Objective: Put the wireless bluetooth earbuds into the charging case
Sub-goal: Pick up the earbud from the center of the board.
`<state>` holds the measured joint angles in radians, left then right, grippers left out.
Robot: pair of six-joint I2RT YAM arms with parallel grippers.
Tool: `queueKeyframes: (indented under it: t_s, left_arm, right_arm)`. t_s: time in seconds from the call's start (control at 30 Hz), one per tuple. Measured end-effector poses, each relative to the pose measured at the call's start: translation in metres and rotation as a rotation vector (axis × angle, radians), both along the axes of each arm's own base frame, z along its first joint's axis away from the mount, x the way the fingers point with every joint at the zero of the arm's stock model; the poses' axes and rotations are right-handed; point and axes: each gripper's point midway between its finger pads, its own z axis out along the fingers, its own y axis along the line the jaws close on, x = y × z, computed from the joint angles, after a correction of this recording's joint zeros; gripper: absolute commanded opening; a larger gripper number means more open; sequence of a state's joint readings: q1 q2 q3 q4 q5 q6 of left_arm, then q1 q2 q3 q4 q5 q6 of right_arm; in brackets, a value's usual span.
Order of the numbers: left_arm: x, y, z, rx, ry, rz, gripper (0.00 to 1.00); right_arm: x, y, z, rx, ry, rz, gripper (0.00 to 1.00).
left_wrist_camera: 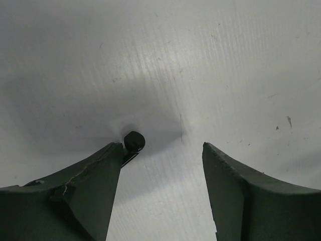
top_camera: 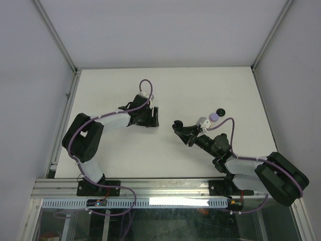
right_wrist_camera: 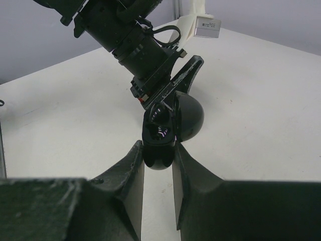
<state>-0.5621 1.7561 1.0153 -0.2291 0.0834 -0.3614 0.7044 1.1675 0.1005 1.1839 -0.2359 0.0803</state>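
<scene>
Right wrist view: right gripper (right_wrist_camera: 158,149) clamped on the open black charging case (right_wrist_camera: 159,134).
Left gripper (left_wrist_camera: 161,146) gapes over table (left_wrist_camera: 225,60); black earbud (left_wrist_camera: 134,140) lies beside one jaw. Pickup step, I'd judge: centre it, then close.

I see my right gripper (right_wrist_camera: 158,153) pinching a small round black charging case (right_wrist_camera: 159,135) between its two fingers. The lid (right_wrist_camera: 189,118) stands open on the right side. The inside looks dark and shiny, and I cannot tell what is in it. Behind it is the white table (right_wrist_camera: 261,100). The other arm (right_wrist_camera: 125,37) reaches down from the top. A white part (right_wrist_camera: 205,26) with a label is up there too.
</scene>
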Motion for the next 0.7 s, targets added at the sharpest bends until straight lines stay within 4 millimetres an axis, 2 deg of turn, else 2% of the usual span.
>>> queueKeyframes:
  t_s: [0.27,0.5,0.7]
  left_arm:
    - [0.000,0.011,-0.001,0.074,0.006,0.034,0.55]
    - [0.010,0.006,0.004,0.155,-0.014,0.043,0.45]
    - [0.011,0.006,-0.007,0.239,0.003,0.045,0.41]
  right_arm:
    - [0.000,0.000,0.000,-0.001,0.001,0.000,0.00]
    - [0.000,0.000,-0.001,-0.002,0.003,0.000,0.00]
    - [0.000,0.000,-0.002,-0.003,0.004,0.000,0.00]
